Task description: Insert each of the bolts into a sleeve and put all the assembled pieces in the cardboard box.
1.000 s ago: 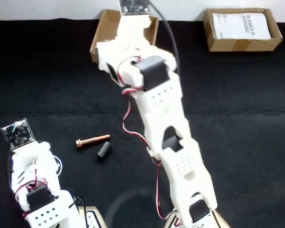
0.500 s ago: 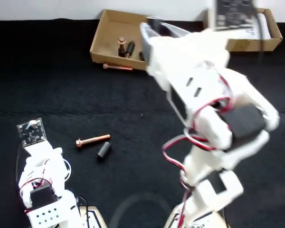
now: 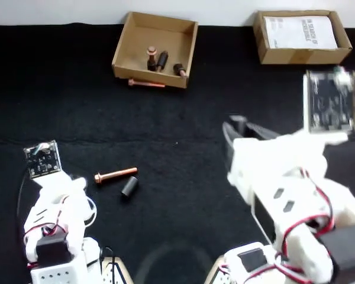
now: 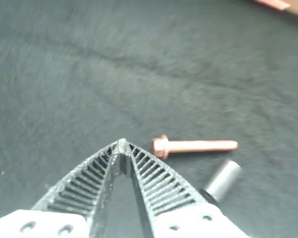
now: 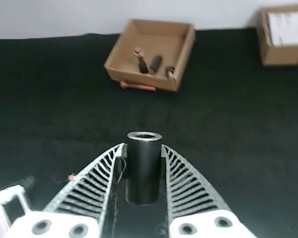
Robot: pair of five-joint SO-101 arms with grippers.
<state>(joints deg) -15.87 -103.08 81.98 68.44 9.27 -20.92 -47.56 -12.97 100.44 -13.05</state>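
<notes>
At the near left, the left gripper [image 4: 122, 146] hangs over the black cloth [image 3: 59, 106], its fingers clenched tip to tip with nothing between them. Just to its right a copper bolt [image 3: 115, 174] lies flat, head to the left. A dark loose sleeve [image 3: 129, 187] lies just beside the bolt's right end, on the near side, not touching it.

Far back, left of centre, the cardboard box [image 3: 123, 50] holds three assembled pieces [image 3: 162, 59]. A second bolt [image 3: 146, 83] lies on the cloth against the outside of its near wall.

On the right, the right gripper [image 5: 143, 147] is raised over the cloth, grasping a held sleeve [image 5: 144, 173] upright between its fingers, open end up. At the far right stands another box [image 3: 296, 56] with a printed sheet in it.
</notes>
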